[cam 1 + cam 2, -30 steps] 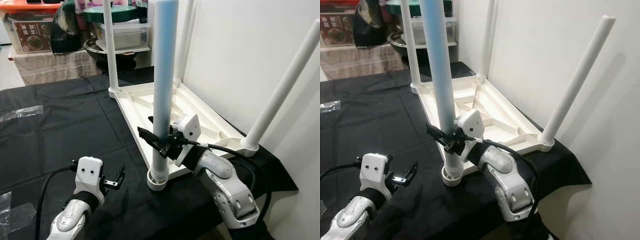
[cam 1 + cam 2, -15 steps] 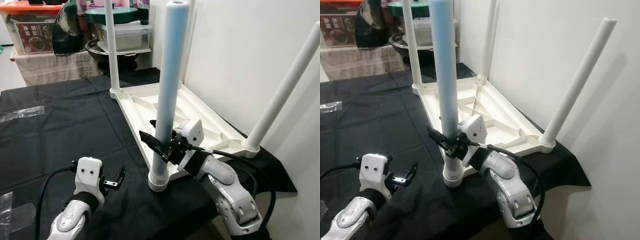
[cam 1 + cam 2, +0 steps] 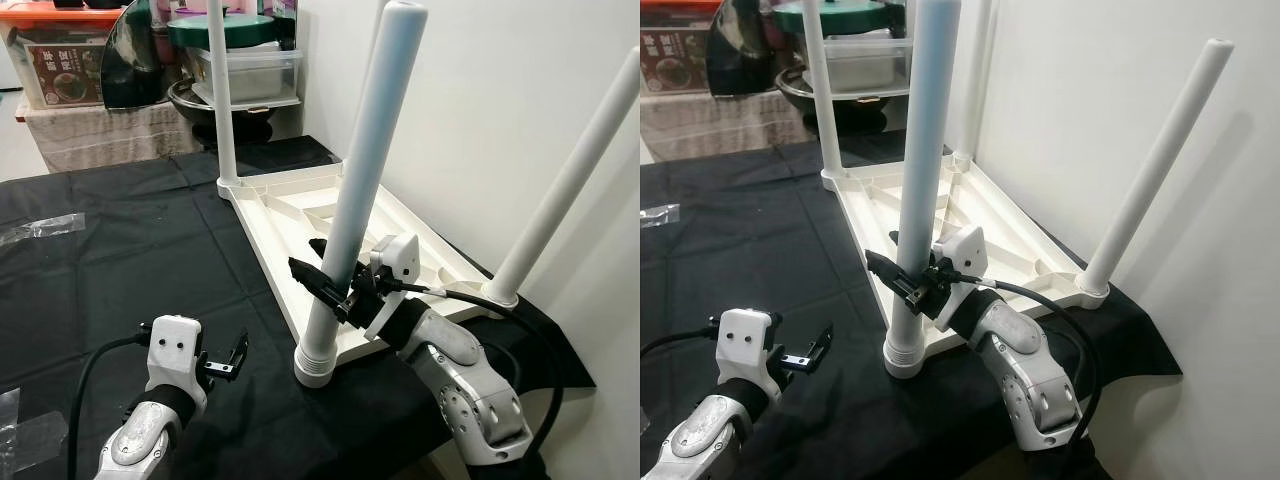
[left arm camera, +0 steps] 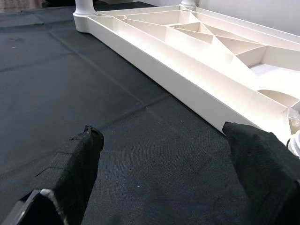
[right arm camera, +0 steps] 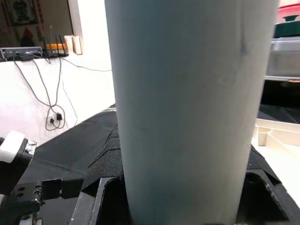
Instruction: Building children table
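We note a black cloth (image 3: 120,230) over the counter, a plain white wall (image 3: 500,90) on the right, and stacked storage bins (image 3: 60,60) behind.

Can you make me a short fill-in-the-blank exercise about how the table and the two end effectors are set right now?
1. The white table top lies ____ on the black cloth.
2. The right end effector is shut on the near ____.
3. The left end effector hovers over the cloth with fingers ____.
4. That held leg leans instead of standing ____.

Missing words: upside down; leg; open; upright
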Controlling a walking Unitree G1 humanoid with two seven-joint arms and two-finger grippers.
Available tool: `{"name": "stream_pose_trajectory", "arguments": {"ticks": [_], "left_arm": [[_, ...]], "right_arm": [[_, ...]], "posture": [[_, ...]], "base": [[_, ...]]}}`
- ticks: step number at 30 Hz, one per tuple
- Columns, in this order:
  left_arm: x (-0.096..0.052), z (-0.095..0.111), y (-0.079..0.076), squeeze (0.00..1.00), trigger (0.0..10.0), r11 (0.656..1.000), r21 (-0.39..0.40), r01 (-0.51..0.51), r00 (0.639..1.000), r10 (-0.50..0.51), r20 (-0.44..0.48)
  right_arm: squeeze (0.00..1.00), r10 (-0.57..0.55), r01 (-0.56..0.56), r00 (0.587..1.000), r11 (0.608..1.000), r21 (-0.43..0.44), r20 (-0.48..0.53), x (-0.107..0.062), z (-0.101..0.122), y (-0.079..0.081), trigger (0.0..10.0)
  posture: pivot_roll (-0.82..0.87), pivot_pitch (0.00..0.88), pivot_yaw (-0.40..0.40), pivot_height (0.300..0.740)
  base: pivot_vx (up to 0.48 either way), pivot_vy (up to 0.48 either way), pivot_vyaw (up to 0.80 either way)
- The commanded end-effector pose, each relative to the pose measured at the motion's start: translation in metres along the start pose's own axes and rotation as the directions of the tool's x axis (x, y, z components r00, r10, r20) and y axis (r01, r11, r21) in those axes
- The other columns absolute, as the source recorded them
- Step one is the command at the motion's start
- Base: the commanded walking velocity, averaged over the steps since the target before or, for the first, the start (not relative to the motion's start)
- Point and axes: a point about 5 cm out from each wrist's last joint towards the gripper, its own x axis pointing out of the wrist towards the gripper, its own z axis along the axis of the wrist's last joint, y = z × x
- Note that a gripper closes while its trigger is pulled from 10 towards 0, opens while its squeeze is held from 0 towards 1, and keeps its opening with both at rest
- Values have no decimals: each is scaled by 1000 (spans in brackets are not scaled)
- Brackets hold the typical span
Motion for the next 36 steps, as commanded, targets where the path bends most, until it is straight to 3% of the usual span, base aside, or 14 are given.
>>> {"name": "stream_pose_trajectory", "arguments": {"ticks": [1,4,6,7,8,10,11,12,13,18,21,27,31,36], "left_arm": [[0,-4,-2,0,10000,1000,-17,5,1000,-5,-19],[0,-4,-2,0,10000,1000,-17,6,1000,-6,-18],[0,-4,-3,0,10000,1000,-17,6,1000,-6,-17],[0,-4,-3,0,10000,1000,-17,6,1000,-6,-17],[0,-4,-2,0,10000,1000,-17,4,1000,-4,-17],[-1,-4,-2,0,10000,1000,-16,-1,1000,1,-16],[-1,-4,-2,0,10000,1000,-16,-1,1000,1,-16],[0,-4,-1,0,10000,1000,-15,-6,1000,6,-14],[0,-4,-1,0,10000,1000,-14,-9,1000,9,-13],[0,-2,1,0,10000,1000,-12,-11,1000,11,-10],[1,-3,2,0,10000,1000,-9,-12,1000,12,-11],[3,-4,1,0,10000,1000,-9,-18,1000,18,-8],[4,-5,0,0,10000,1000,-7,-21,1000,21,-9],[5,-4,2,0,10000,1000,-7,-24,1000,24,-7]], "right_arm": [[0,-40,48,982,998,44,-184,-7,-35,-2,10000],[0,-97,103,971,994,18,-218,-5,-38,-8,10000],[0,-227,232,945,973,-3,-237,-3,-38,-20,10000],[0,-227,232,945,973,-3,-237,-3,-38,-20,10000],[0,-391,393,884,918,-45,-257,-5,-39,-35,10000],[0,-656,653,705,749,-113,-268,-16,-40,-58,10000],[0,-656,653,705,749,-113,-268,-16,-40,-58,10000],[0,-722,715,643,686,-138,-256,-20,-40,-62,10000],[0,-742,733,623,664,-146,-245,-21,-39,-63,10000],[0,-792,785,562,601,-148,-239,-23,-36,-61,10000],[0,-802,791,553,590,-161,-226,-23,-33,-60,10000],[0,-840,833,495,531,-154,-219,-27,-32,-68,10000],[0,-827,838,514,541,-70,-228,-21,-33,-68,10000],[0,-809,824,549,566,-27,-212,-15,-29,-67,10000]], "posture": [[108,0,-88,740],[108,0,-90,740],[104,0,-90,740],[104,0,-90,740],[105,0,-91,740],[106,0,-96,740],[106,0,-96,740],[111,0,-98,740],[111,0,-98,740],[106,0,-94,740],[94,0,-92,740],[90,0,-94,740],[89,0,-97,740],[91,0,-97,740]], "base": [[0,0,0],[0,0,0],[0,0,0],[0,0,0],[0,0,0],[0,0,0],[0,0,0],[0,0,0],[0,0,0],[0,0,0],[0,0,0],[0,0,0],[0,0,0],[0,0,0]]}}
